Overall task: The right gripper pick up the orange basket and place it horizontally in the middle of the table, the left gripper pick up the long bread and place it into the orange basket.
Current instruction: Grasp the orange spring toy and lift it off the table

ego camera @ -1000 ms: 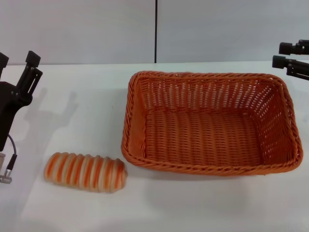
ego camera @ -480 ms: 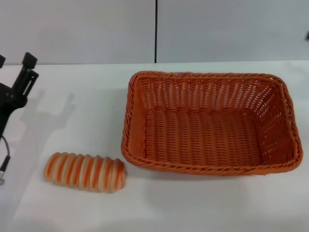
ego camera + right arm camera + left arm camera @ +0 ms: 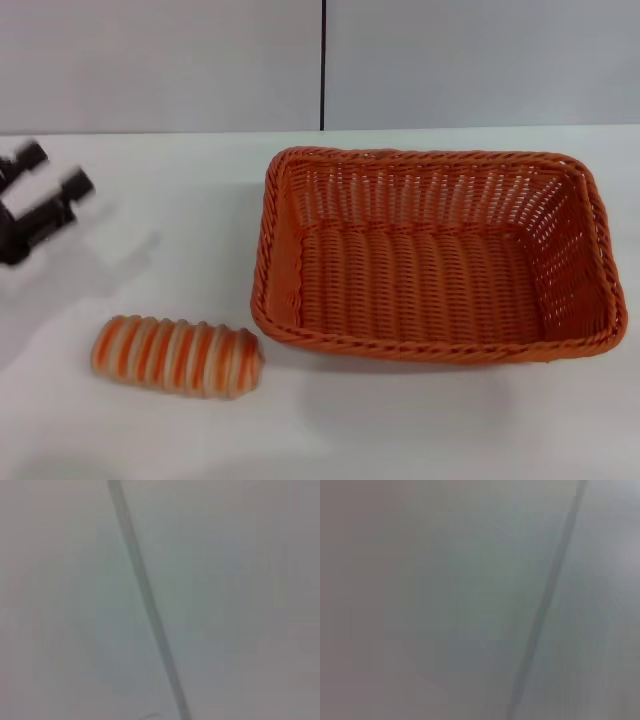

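Nearest you, by the front-left part of the table (image 3: 130, 440), the long bread (image 3: 177, 356) lies flat on its side, striped face up, untouched. Just beside it, toward the middle and right, sits the orange basket (image 3: 440, 350), empty, long side facing you. Farther back at the left edge, the left gripper (image 3: 48, 187) hangs above the table with its two fingers spread apart, gripping nothing. You cannot see the right gripper; both wrist views show only a blank wall. The risk: the bread's rounded ribs could roll or slip if you close off-centre, or you could clip the nearby basket rim
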You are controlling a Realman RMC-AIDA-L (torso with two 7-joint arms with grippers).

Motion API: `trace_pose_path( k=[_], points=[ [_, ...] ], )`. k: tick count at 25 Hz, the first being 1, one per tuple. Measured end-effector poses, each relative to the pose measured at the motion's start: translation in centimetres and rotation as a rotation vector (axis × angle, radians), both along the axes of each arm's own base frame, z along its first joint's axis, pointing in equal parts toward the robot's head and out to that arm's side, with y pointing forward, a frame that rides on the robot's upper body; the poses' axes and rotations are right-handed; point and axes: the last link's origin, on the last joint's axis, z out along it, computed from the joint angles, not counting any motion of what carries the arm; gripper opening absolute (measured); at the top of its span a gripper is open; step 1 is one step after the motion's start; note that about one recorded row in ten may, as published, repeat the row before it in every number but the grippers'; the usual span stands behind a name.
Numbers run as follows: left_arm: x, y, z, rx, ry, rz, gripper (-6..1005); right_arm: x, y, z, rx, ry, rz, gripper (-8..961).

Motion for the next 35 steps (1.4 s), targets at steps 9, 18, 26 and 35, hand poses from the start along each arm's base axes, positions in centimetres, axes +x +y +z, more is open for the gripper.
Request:
trace_pose_path(
  k=[9,18,26,35],
  points=[
    [-2.8,-1.8,0.8,-0.33,0.235,0.074,853,2.5,-2.3,0.9,0.121,0.084,-0.135,600],
    [-4.2,-3.3,1.1,-0.322,0.269,0.118,853,2.1,-1.5,0.3,0.113,0.124,-0.12,600],
    [-3.8,-3.5,-0.4,-0.332,0.265,0.108,853,1.9,-1.3,-0.3,0.102,0.139,-0.115,600],
    [-3.4,-2.9,-2.3,-0.37,0.295,0.095,853,2.0,-1.2,-0.6,0.091,0.146,-0.124,600]
  ],
)
